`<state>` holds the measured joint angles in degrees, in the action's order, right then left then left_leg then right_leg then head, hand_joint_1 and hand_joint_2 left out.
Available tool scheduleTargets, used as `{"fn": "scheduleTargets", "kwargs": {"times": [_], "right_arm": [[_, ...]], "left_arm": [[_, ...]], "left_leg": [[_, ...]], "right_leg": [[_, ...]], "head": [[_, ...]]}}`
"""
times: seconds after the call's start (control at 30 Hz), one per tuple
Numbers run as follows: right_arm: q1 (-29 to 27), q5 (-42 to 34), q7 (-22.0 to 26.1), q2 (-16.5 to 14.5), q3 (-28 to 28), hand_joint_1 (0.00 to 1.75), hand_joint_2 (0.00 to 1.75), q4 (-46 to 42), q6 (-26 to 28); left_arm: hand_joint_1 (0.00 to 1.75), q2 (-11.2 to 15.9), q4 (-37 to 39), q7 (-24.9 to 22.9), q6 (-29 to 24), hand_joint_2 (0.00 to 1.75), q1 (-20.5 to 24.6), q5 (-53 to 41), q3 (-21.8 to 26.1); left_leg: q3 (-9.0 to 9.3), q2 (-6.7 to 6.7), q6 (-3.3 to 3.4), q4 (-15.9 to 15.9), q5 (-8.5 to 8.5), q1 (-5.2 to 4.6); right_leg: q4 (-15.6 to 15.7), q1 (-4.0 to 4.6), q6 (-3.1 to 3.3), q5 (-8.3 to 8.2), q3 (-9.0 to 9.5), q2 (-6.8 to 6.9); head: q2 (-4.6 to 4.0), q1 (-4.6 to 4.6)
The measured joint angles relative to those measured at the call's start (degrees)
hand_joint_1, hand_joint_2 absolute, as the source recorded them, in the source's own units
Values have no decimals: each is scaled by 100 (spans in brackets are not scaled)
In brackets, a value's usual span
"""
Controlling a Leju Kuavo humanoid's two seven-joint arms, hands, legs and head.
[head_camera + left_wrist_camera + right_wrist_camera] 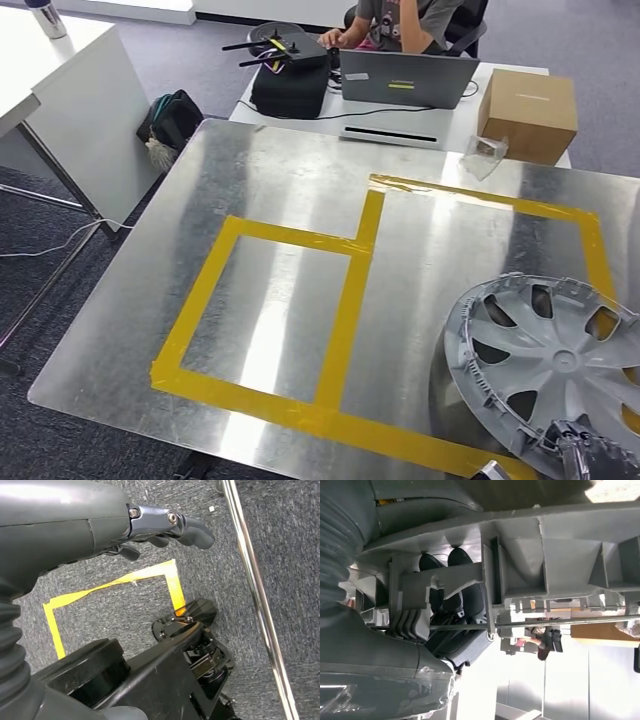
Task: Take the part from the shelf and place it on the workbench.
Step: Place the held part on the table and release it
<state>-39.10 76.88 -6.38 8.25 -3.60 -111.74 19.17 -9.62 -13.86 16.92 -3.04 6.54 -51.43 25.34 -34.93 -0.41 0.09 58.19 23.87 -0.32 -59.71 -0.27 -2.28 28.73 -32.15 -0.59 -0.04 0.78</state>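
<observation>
The left robot hand hangs over the grey carpet with its fingers apart, holding nothing. Above the shiny metal bench, the grey wheel cover is held at the right, over the yellow tape. The right robot hand grips its rim.

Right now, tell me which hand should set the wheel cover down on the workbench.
Right. The right hand already grips the wheel cover at its rim, over the workbench. The left hand hangs open above the carpet floor, holding nothing.
</observation>
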Motion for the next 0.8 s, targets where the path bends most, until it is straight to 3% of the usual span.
{"fn": "scheduleTargets", "kwargs": {"times": [0.23,0.43,0.8], "right_arm": [[254,-530,206,325,37,175,175,392,-231],[548,-543,235,597,309,175,175,738,-240],[1600,-547,-253,1552,2550,175,175,981,-32]], "left_arm": [[0,0,-1,-29,103,175,47,-136,-80],[0,-1,-1,-136,187,175,97,-238,-185],[0,-40,-2,-298,323,175,275,-421,-445]], "left_leg": [[3,1,-28,-3,4,0],[3,7,-24,-3,1,-1],[1,30,-15,-3,-20,-1]], "right_leg": [[9,2,9,-7,-16,-8],[29,0,-3,-26,-7,-21],[31,-2,-8,-50,-13,-29]], "head": [[0,3],[0,2],[0,1]]}}
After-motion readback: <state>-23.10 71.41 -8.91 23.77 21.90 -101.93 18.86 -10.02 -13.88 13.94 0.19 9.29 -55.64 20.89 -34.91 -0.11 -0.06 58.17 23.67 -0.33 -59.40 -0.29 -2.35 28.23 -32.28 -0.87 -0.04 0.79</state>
